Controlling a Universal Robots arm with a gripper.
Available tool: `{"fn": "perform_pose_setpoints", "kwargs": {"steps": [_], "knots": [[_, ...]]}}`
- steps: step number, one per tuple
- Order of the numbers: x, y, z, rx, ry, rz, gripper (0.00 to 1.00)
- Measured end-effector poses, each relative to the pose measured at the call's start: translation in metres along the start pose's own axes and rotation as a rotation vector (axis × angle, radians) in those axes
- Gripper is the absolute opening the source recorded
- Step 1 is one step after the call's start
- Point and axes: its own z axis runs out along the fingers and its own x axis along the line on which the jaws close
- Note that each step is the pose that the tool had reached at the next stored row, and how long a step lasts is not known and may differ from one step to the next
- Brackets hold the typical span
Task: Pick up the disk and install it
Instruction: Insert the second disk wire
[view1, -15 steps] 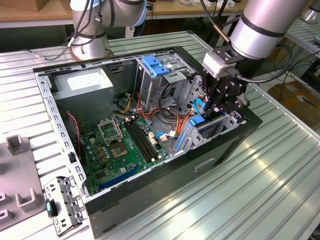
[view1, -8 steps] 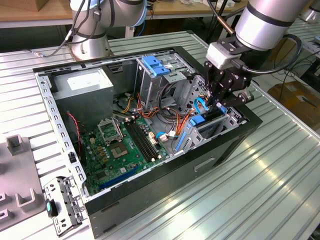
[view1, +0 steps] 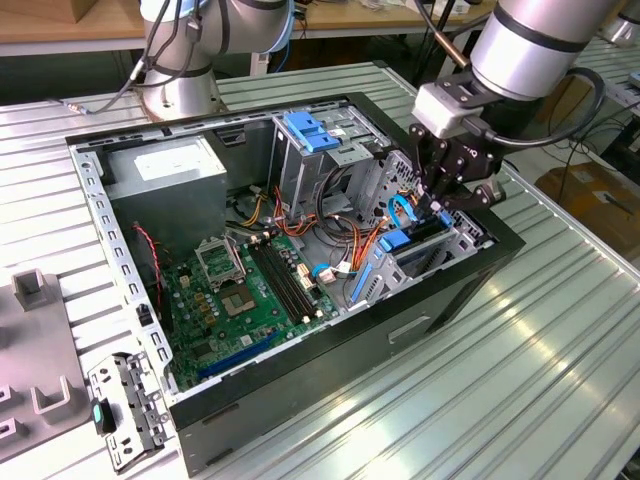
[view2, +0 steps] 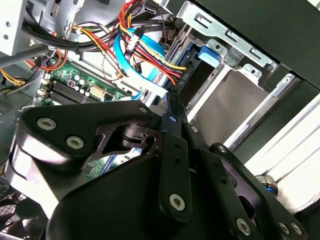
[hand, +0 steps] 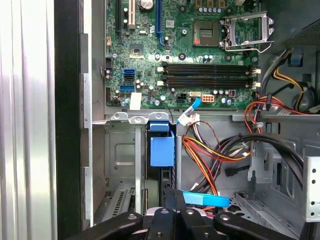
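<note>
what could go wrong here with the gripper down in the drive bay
1. The gripper sits low beside loose orange and red cables; it may snag or tug them.
2. The blue flat cable lies right at the fingertips and could get pinched.
3. The metal drive cage is tight, so a tilted disk might jam.

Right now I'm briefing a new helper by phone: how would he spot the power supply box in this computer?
Start at the open black computer case. In its corner nearest the silver robot base, on the exterior view's left, beside the green circuit board, sits the power supply box. It's the only big grey block with a white sticker.
</note>
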Motion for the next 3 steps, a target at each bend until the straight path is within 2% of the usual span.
{"fn": "perform_pose_setpoints", "kwargs": {"steps": [3], "knots": [[0.0,0.0,-0.0006,0.0,-0.0001,0.0,0.11]]}}
